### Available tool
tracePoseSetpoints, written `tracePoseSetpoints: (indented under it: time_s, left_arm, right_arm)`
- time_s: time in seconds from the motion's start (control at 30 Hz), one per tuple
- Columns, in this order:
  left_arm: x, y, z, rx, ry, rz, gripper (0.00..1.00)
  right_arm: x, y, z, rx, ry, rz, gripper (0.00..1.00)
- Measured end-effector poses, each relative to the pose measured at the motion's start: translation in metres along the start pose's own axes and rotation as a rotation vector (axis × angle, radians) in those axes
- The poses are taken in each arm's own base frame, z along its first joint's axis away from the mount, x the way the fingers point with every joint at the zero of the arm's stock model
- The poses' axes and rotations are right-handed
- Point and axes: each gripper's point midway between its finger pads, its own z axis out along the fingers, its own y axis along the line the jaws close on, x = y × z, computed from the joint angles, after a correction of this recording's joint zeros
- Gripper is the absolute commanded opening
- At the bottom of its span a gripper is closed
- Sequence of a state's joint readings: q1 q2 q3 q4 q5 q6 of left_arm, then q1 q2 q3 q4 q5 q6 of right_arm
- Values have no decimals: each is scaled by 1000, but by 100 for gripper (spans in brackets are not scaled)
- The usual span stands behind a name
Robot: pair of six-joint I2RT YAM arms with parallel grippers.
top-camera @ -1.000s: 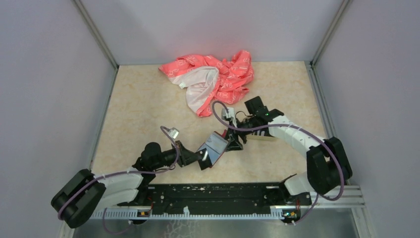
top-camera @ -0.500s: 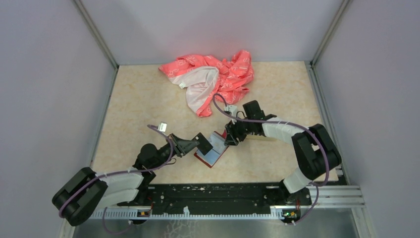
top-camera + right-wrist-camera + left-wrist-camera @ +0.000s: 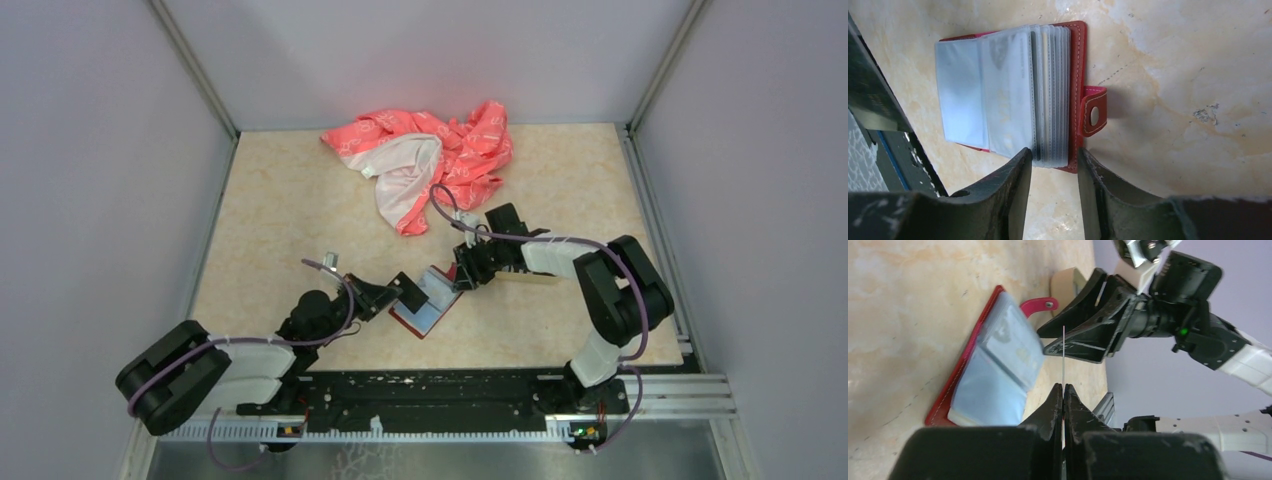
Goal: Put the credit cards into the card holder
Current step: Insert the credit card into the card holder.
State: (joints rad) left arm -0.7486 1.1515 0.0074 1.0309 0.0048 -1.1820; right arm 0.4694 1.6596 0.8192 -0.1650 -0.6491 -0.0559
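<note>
**Top view.** The card holder [image 3: 431,312] lies open on the bench [image 3: 280,220], grey-blue pockets up. My left jaws reach it from one side and my right jaws from the other. A pink-and-white cloth [image 3: 430,160] lies well apart, toward the far wall.

**Left wrist view.** My left jaws are pressed together on one credit card [image 3: 1063,355]. It is seen edge-on as a thin pale line, held in the air just beside the holder's fanned pockets. My right jaws show beyond it, with a beige tray [image 3: 1067,282] behind them.

**Right wrist view.** My right jaws are spread, holding nothing. They straddle the edge of the pocket stack nearest this camera; I cannot tell whether they touch it. The snap tab [image 3: 1094,112] juts from the holder's red cover and curls up off the bench.
</note>
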Motion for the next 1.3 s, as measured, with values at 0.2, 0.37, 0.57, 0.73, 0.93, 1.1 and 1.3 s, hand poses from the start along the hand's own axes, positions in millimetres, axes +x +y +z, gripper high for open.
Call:
tracePoseSetpoints:
  time_s: [0.2, 0.37, 0.57, 0.73, 0.93, 1.1, 1.3]
  left_arm:
    - [14, 27, 3, -106, 26, -55, 0]
    - [19, 38, 4, -152, 25, -91, 0]
    - [19, 43, 5, -173, 7, -114, 0]
    - [20, 47, 5, -190, 2, -134, 0]
    - [23, 52, 5, -208, 9, -143, 0]
    - [25, 57, 5, -225, 15, -141, 0]
    - [26, 56, 7, -214, 16, -142, 0]
  right_arm:
    - [-1, 2, 0, -1, -3, 48, 26]
    - [-1, 3, 1, 0, -3, 73, 25]
    - [1, 3, 3, 2, -13, 122, 21]
    - [7, 7, 4, -1, -41, 189, 19]
    - [9, 10, 5, -6, -55, 246, 19]
    - [8, 10, 5, -7, -58, 262, 18]
    - [8, 10, 5, -8, -58, 265, 18]
